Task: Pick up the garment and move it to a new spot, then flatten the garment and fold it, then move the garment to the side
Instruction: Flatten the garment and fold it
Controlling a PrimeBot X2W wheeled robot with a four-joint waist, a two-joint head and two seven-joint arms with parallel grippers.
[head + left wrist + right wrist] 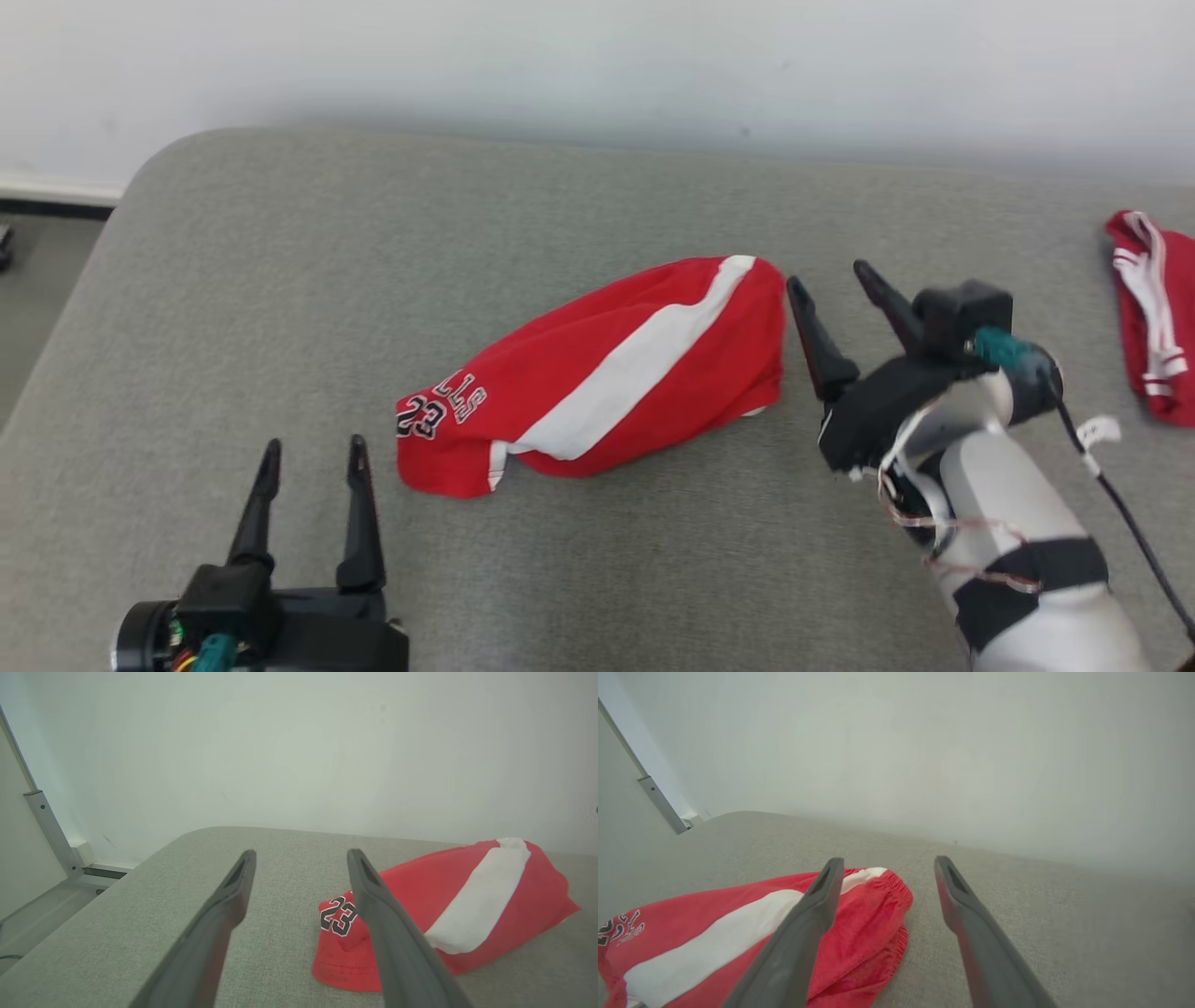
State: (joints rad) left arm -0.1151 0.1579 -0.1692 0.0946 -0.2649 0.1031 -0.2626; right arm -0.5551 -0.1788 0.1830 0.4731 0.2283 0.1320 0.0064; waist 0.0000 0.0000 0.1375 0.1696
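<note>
we saw shorts [597, 373] lying bunched up | right gripper [827, 274] spread wide, held nothing, tips just beside waistband | left gripper [314, 444] spread, held nothing, near hem

On the red shorts [597, 373], the lettering beside the 23 runs into a fold and is partly hidden. A second red garment [1153, 322] at the far right is cut off by the picture's edge. A dark thing [5, 245] on the floor at the left edge is too cut off to tell.
</note>
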